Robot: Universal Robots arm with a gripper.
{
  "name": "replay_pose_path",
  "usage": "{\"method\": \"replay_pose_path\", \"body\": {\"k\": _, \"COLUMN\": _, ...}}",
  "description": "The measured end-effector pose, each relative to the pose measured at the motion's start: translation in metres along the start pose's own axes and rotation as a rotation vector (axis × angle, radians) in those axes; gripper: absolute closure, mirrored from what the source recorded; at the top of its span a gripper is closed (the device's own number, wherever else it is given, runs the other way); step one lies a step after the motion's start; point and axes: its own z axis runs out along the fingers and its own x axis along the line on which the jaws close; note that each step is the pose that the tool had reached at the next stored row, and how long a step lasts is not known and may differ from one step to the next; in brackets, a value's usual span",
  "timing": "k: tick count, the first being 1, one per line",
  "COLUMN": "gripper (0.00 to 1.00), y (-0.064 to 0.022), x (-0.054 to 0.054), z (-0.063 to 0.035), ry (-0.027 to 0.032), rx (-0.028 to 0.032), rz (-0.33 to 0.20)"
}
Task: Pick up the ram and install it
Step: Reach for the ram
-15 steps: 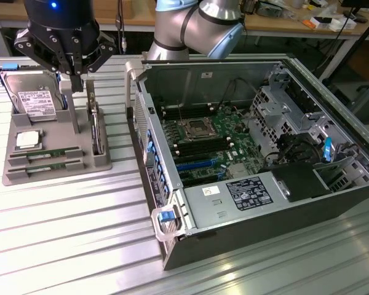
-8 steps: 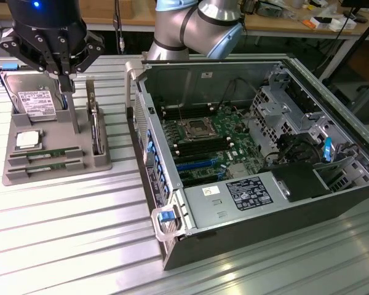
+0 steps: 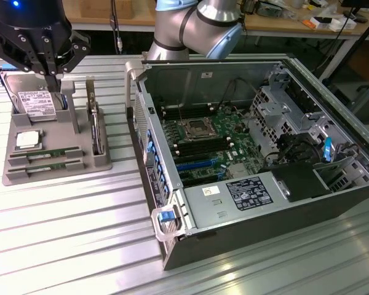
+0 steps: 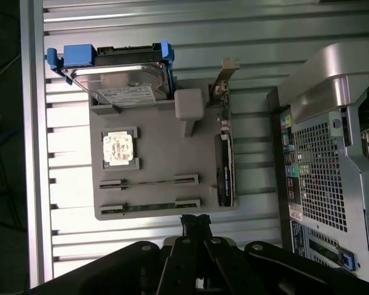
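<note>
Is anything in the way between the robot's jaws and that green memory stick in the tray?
Nothing visible. The jaws hang shut above the tray, and the ram lies uncovered in its slot, open air between them.

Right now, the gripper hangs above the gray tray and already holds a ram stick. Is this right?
Not quite. The gripper holds nothing: the wrist view shows its jaws shut and empty, and both ram sticks lie in the gray tray.

The silver-grey arm (image 3: 197, 27) has a pale-blue joint cap (image 3: 172, 5), and its black hand (image 3: 51, 74) carries a blue light (image 3: 15, 3).
</note>
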Motion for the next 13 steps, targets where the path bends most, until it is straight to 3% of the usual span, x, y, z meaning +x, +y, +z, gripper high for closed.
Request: {"method": "replay_pose_path", "body": {"k": 13, "gripper": 0.9, "y": -0.0017, "x": 0.023, "z": -0.0005, "ry": 0.0006, "rx": -0.0079, "rz": 0.0}}
